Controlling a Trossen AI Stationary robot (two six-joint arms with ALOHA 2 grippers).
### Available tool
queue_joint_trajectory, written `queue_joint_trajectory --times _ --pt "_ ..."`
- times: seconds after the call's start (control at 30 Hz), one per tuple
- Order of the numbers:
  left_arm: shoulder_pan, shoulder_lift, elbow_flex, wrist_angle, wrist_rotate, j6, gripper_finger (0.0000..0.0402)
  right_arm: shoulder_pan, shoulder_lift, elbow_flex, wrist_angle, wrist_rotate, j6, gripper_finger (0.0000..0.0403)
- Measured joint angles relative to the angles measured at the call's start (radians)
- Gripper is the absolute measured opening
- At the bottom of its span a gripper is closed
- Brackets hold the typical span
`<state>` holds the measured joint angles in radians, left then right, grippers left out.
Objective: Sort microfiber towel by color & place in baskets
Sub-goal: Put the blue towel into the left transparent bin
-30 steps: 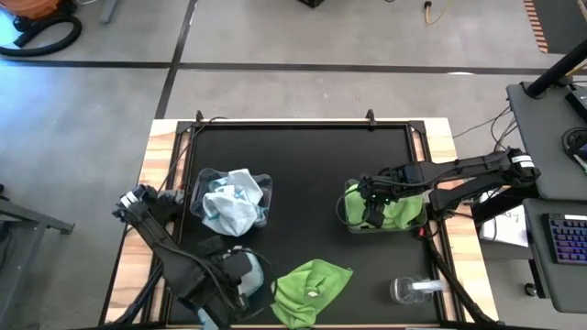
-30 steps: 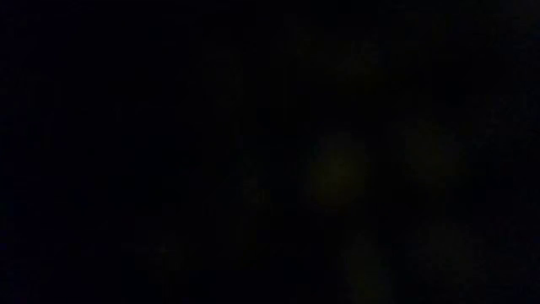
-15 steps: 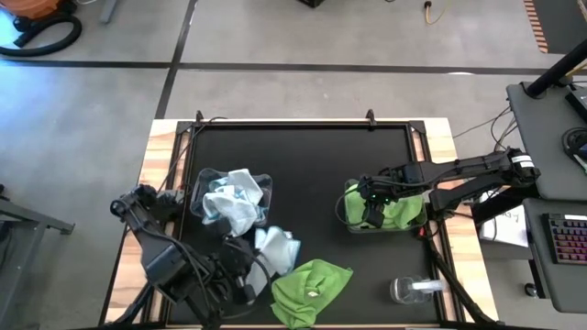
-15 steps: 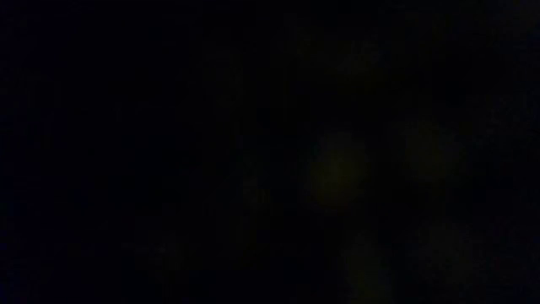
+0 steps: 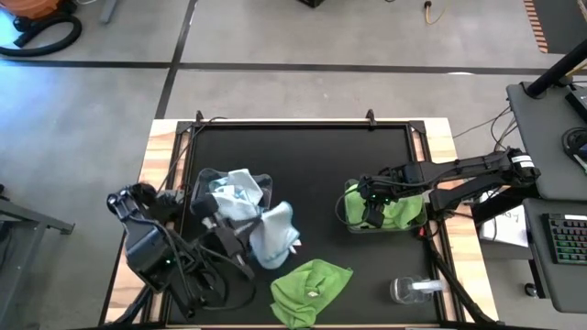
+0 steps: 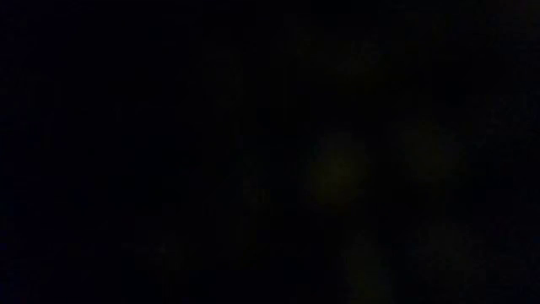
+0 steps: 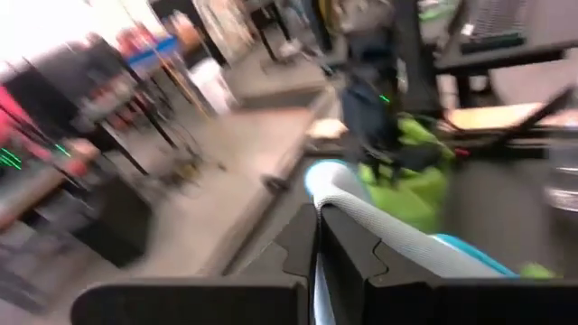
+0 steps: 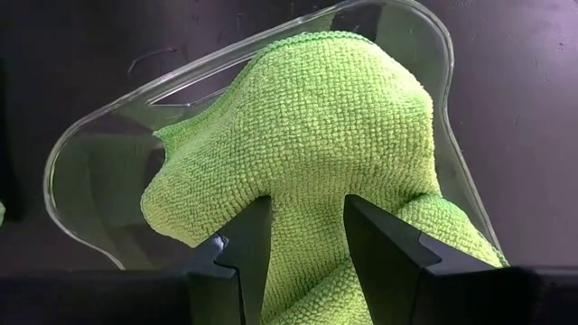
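A pale blue towel (image 5: 274, 235) is in my left gripper (image 5: 251, 237), which is shut on it just to the near right of the left basket (image 5: 204, 181). Another pale blue towel (image 5: 235, 190) lies in that basket. My right gripper (image 8: 307, 236) is open over the right basket (image 8: 99, 135), one finger on each side of a hump of the lime green towel (image 8: 316, 117) inside. A second green towel (image 5: 312, 280) lies flat on the mat near the near edge. The low view is dark. My left gripper pinches the pale blue towel between its two shut fingers (image 7: 348, 257), and a fold of the cloth (image 7: 370, 215) arches over the fingertips. The rest droops beside the gripper (image 5: 274, 235). How many layers it holds cannot be told. My right gripper's fingers (image 8: 248, 239) stand around the green hump; whether they touch it I cannot tell.
A clear round container (image 5: 413, 291) stands near the table's near right corner. The black mat (image 5: 312, 160) lies between the two baskets and behind them. Wooden table edges (image 5: 156, 156) frame the mat. A side desk with a keyboard (image 5: 569, 240) stands to the right.
My left gripper has moved from the near edge toward the far edge and the left basket, carrying the pale blue towel with it. The towel, bunched under the gripper a second ago, now shows spread beside it, close to the basket. The right arm has kept still.
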<state>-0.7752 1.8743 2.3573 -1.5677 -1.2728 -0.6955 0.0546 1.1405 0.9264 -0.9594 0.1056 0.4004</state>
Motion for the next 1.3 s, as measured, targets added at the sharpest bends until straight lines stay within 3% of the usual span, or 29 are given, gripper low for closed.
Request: queue_joint_trajectory --times 0.3,0.57,0.93,1.2,1.3 --pt "0.009 -0.077 -0.002 -0.004 -0.209 0.14 0.0 0.0 0.0 0.0 0.0 0.0 0.0 0.0137" --pt "0.022 -0.178 -0.003 -0.004 -0.294 0.194 0.0 0.0 0.0 -0.003 0.0 0.0 0.0 0.0137" --pt "0.035 -0.266 -0.028 -0.003 -0.299 0.166 0.0 0.0 0.0 -0.054 0.007 0.0 0.0 0.0137" --pt "0.106 -0.298 -0.101 -0.003 -0.298 0.164 0.0 0.0 0.0 -0.089 0.008 0.0 0.006 0.0137" --pt "0.145 -0.309 -0.149 -0.003 -0.246 0.158 0.0 0.0 0.0 -0.089 0.009 0.0 0.008 0.0137"
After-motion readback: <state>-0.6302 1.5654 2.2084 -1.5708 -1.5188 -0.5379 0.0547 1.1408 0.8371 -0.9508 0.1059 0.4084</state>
